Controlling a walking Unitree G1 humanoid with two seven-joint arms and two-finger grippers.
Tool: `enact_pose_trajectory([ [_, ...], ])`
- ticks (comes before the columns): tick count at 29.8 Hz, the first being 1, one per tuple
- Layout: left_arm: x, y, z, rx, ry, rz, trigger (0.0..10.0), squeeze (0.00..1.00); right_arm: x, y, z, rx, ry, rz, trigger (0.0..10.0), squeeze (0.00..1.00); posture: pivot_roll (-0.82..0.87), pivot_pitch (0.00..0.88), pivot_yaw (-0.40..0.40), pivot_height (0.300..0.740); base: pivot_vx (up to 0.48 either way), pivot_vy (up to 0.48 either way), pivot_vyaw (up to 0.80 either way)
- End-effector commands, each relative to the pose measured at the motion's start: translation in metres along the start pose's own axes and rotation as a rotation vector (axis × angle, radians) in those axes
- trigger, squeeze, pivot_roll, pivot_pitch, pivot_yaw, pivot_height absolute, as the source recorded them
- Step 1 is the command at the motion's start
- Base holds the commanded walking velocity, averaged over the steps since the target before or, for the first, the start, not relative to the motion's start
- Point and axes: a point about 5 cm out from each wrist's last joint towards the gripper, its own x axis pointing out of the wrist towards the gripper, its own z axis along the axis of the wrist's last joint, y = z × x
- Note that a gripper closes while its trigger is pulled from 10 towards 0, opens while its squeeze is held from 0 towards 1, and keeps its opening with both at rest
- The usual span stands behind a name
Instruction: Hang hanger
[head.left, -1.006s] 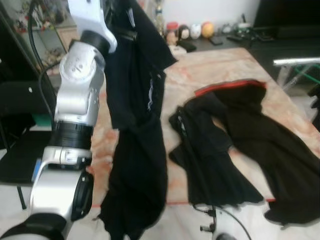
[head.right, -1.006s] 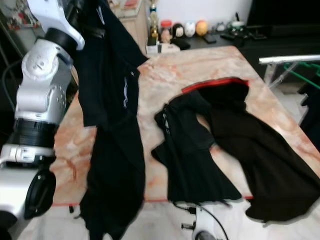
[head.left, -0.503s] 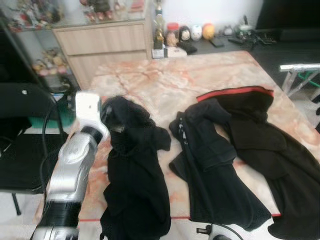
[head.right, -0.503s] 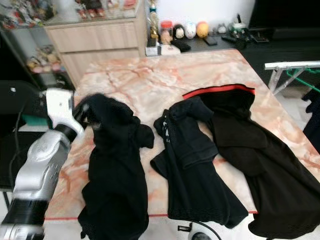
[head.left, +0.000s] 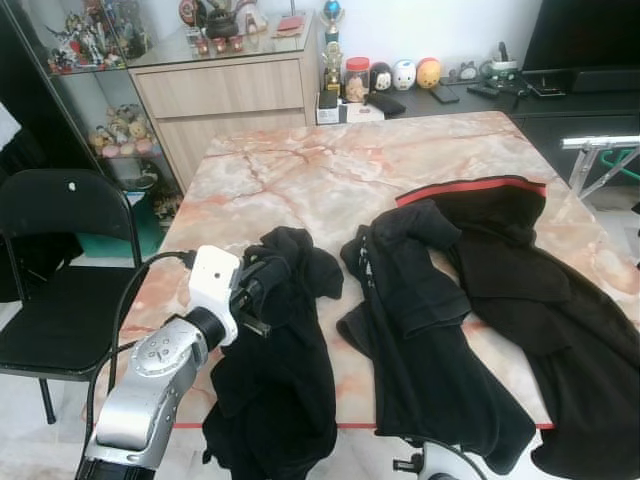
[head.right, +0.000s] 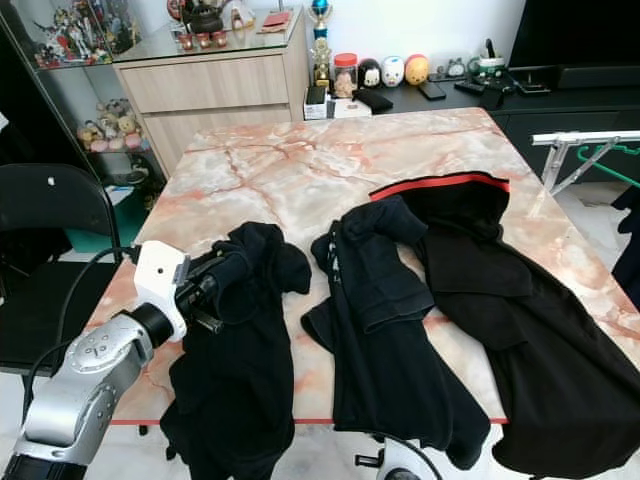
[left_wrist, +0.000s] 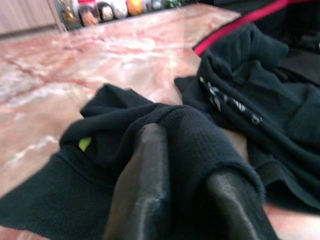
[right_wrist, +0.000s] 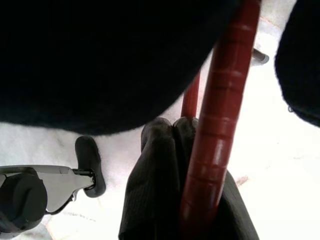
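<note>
Now that the black garment has been lowered from mid-air onto the surface's near-left edge, it is kept clenched by the left tool; a red hanger is gripped by the right tool, so hanging remains undone.

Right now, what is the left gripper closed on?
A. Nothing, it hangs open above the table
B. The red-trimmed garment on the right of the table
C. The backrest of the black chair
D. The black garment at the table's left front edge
D: the left gripper has its black fingers pinching a fold of the black garment that drapes over the marble table edge.
</note>
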Motion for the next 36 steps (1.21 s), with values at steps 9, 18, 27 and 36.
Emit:
enact_pose_trajectory([
  [9,-0.021,0.001,-0.007,0.082,0.096,-0.112,10.0,1.0,0.0,0.003,0.003,-0.002,-0.017,0.01,10.0,0.0,0.06,0.0,0.091,0.74,0.0,0.0,0.0],
  [18,-0.034,0.008,-0.004,0.154,0.136,-0.156,10.0,1.0,0.0,0.002,0.004,-0.005,-0.02,0.008,10.0,0.0,0.06,0.0,0.087,0.74,0.0,0.0,0.0],
  [27,-0.05,0.027,0.011,0.347,0.202,-0.223,10.0,1.0,0.001,0.001,0.005,-0.01,-0.022,0.007,10.0,0.0,0.07,0.005,0.082,0.74,0.0,0.0,0.0],
  [36,-0.061,0.031,0.015,0.467,0.283,-0.299,10.0,1.0,0.001,0.0,0.005,-0.014,-0.023,0.006,10.0,0.0,0.07,0.009,0.079,0.74,0.0,0.0,0.0],
])
